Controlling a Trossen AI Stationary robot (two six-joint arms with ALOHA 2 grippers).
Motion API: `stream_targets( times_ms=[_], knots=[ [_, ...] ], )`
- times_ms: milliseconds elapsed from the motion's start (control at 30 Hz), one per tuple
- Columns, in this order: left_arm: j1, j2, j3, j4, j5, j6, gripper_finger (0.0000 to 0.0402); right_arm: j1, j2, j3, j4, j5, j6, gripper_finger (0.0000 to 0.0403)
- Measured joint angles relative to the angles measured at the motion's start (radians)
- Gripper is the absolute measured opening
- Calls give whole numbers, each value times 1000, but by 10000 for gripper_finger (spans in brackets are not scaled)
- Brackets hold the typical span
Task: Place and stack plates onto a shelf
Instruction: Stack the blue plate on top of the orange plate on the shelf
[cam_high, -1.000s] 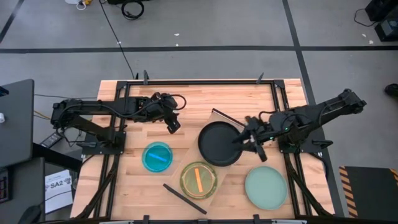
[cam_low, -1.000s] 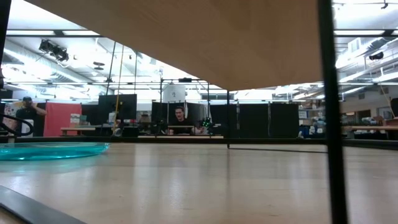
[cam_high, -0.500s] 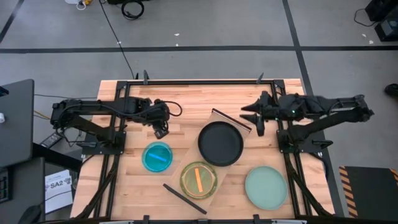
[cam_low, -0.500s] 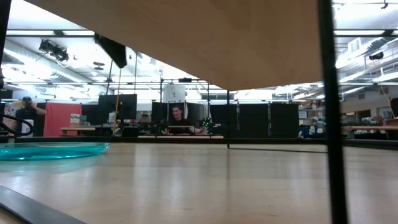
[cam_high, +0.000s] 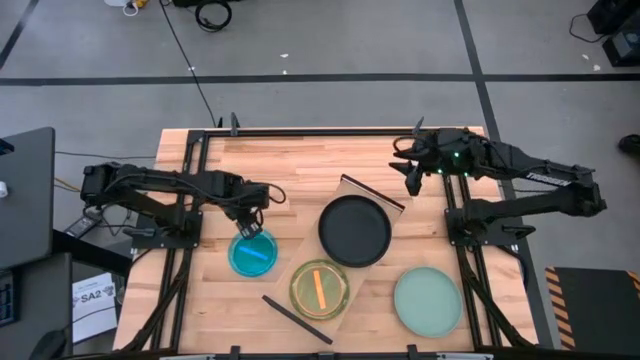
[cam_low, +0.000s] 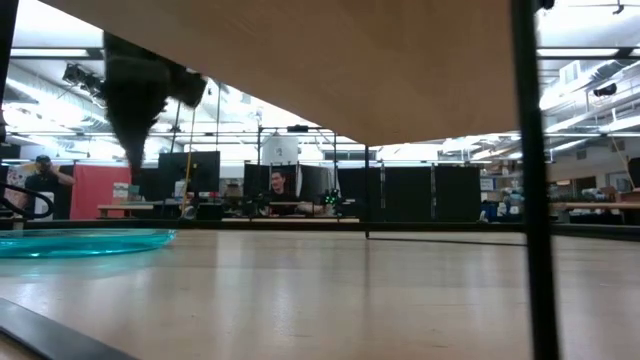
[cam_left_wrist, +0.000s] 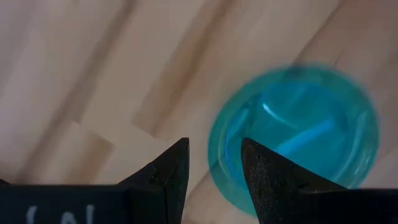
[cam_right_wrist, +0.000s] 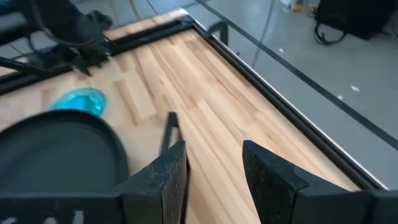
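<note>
Hovering over the far rim of the blue plate (cam_high: 253, 252), the left tool (cam_high: 251, 228) has its fingers parted and nothing between them; the left wrist view shows the blue plate (cam_left_wrist: 295, 137) just ahead of the fingertips, one finger (cam_left_wrist: 267, 177) over its near rim and the other (cam_left_wrist: 168, 180) over bare bench (cam_left_wrist: 81, 74). The step in hand appears to be taking up this plate. To do it well, the tool should come down so that the rim sits squarely between the fingers, one inside and one outside, since a flat plate offers no other purchase; a descent too far outward would close on bare wood, and too far inward would press on the plate's face. The right tool (cam_high: 411, 176), unclenched and holding nothing, waits well apart near the far right of the bench. The black plate (cam_high: 354, 230) lies on the shelf (cam_high: 372, 193), below and nearer than that tool. The green plate with its orange insert (cam_high: 319, 288) lies toward the near edge, beyond the blue plate from the left tool, and the mint plate (cam_high: 428, 300) lies at the near right of the bench. Lifting should be slow, as a rim grip on a smooth translucent plate could slip or tilt.
</note>
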Motion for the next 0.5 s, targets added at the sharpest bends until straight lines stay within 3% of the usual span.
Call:
stream_targets(
  times_ms=[333,500],
  knots=[
    [0,0,-164,64,86,-79,153,-140,51,0,-14,-156,-67,164],
    [0,0,-226,134,87,-127,153,-176,80,0,-13,-171,-76,165]
  ],
)
